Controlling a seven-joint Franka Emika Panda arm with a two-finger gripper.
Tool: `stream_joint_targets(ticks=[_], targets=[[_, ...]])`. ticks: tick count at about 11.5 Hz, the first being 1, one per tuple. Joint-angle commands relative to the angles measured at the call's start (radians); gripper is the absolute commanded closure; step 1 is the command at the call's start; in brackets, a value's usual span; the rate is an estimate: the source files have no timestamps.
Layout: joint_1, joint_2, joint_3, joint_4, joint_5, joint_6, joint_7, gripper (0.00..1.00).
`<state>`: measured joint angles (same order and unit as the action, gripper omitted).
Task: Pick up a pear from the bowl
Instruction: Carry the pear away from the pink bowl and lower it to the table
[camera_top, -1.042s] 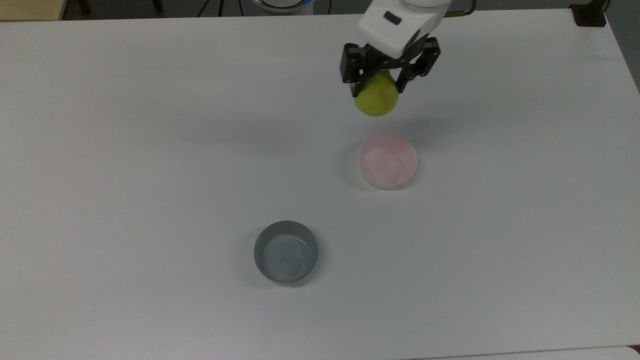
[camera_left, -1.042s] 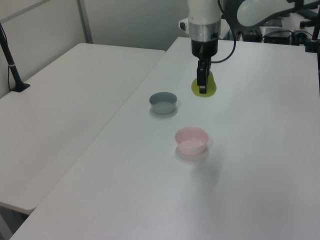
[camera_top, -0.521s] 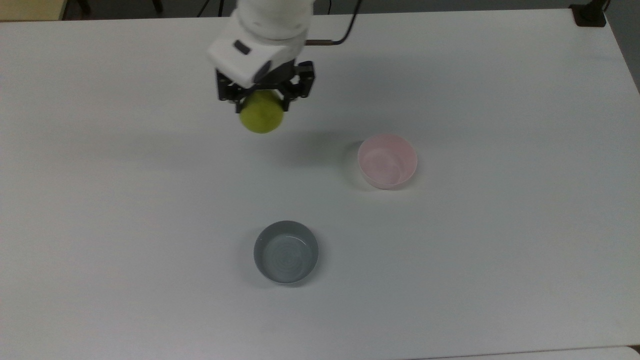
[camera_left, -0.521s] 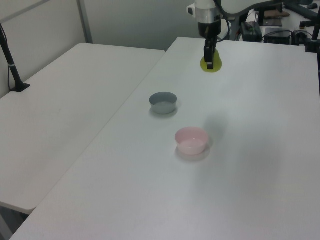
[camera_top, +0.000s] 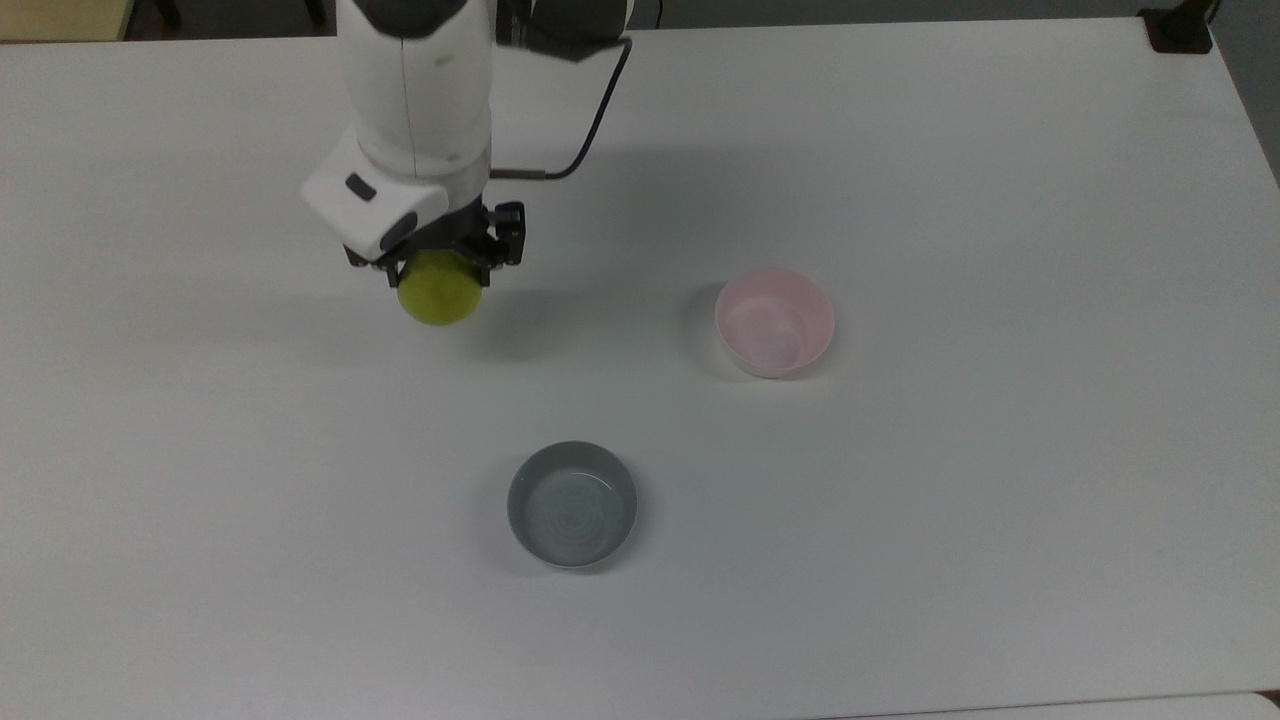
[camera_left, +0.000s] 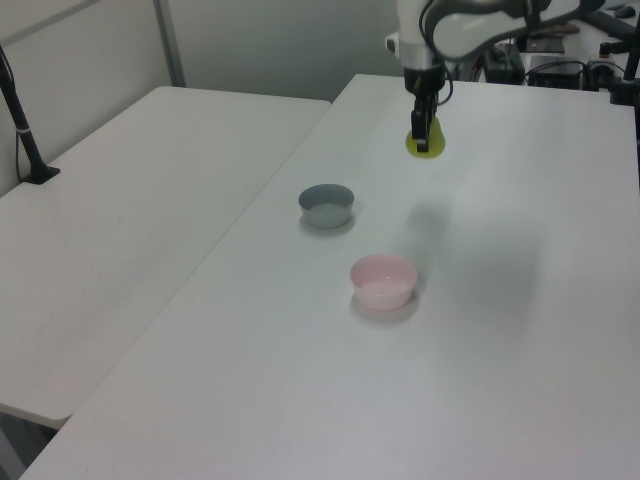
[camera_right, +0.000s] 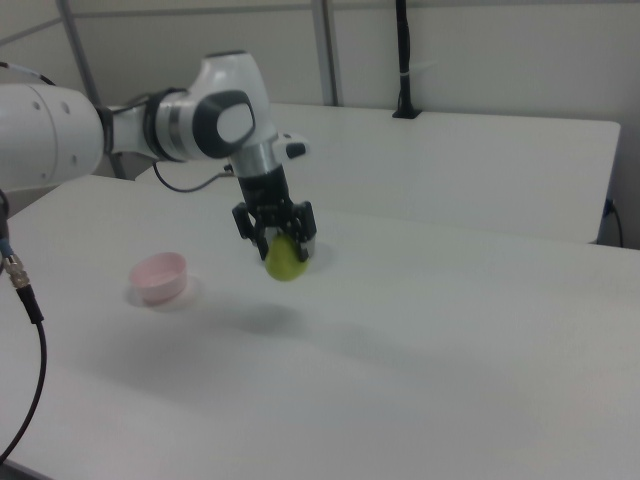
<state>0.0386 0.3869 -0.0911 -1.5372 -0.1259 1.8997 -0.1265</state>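
Now the pear (camera_top: 440, 290) is seen pinched in the pincer (camera_top: 436, 262), carried well away from the pink bowl (camera_top: 775, 321). A second ago it was held just beyond the bowl's far rim in the top view; half a second ago it was already off toward the top view's left; at this moment it is held further to the top view's left again, and nearer the camera side of the desk (camera_top: 900, 520).

The fruit is kept clear of the surface: in the right view a soft shadow is cast on the desk below the pear (camera_right: 285, 260), with open air between the two. Its upper part is partly hidden by the black fingers, and the rounded bottom is shown below them.

The bowl (camera_left: 383, 279) is left empty, its glossy inside plainly bare, and it is unmoved across the three moments. The grey bowl (camera_top: 572, 505) is likewise unmoved and empty.

For the task, the meaning is judged to be this: the pick is done, since the pear (camera_left: 424, 143) is lifted out and held aloft with the grip apparently sound through a fast sideways sweep. What remains is for the pear to be lowered and let go.
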Motion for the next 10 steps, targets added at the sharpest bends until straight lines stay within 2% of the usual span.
stream_joint_targets(ticks=[1, 8, 10], targets=[[-0.003, 0.05, -0.009, -0.032, 0.011, 0.1, -0.007, 0.54], [-0.003, 0.153, -0.009, -0.03, 0.011, 0.225, -0.001, 0.53], [-0.003, 0.155, -0.009, -0.032, 0.008, 0.225, -0.001, 0.45]])
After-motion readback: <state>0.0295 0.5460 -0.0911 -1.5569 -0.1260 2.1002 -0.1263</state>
